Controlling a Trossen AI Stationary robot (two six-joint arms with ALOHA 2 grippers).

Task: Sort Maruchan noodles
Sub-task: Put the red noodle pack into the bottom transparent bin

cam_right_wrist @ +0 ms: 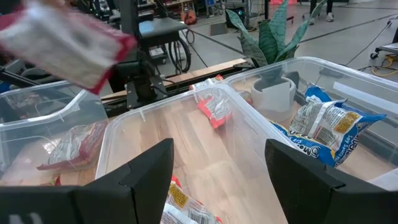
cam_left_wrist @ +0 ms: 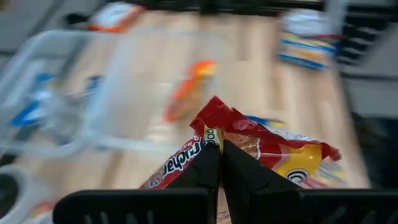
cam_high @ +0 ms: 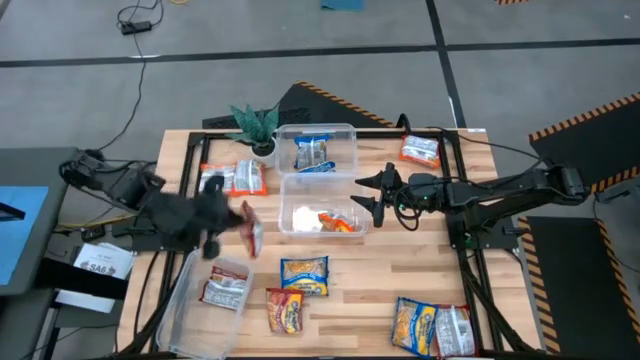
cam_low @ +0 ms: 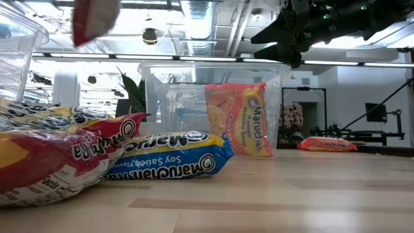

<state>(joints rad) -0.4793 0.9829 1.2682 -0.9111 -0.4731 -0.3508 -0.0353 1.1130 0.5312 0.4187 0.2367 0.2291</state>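
My left gripper [cam_high: 232, 222] hovers over the table's left half, shut on a red Maruchan packet [cam_high: 250, 230], which shows high up in the low view [cam_low: 96, 19] and the right wrist view [cam_right_wrist: 68, 43]. My right gripper [cam_high: 372, 197] is open and touches nothing. It hangs above the right end of the middle clear tub [cam_high: 290, 183], where an orange packet [cam_right_wrist: 214, 109] lies on the floor. More packets lie flat on the table: blue-and-yellow [cam_high: 303, 275], red [cam_high: 285, 310], red-and-silver [cam_high: 240, 177], orange [cam_high: 420, 150]. My left gripper pinches the red packet between its two shut fingers [cam_left_wrist: 239, 177] by the packet's middle part. The packet is lifted clear of the table, well above the packets lying there, as the low view shows, and extends beyond the fingertips.
A far tub [cam_high: 350, 130] holds a blue packet [cam_high: 312, 153]. A near-left tub [cam_high: 190, 265] holds a red-and-silver packet [cam_high: 225, 290]. A potted plant [cam_high: 256, 125] stands at the far edge. Two more packets [cam_high: 432, 327] lie near the right front corner.
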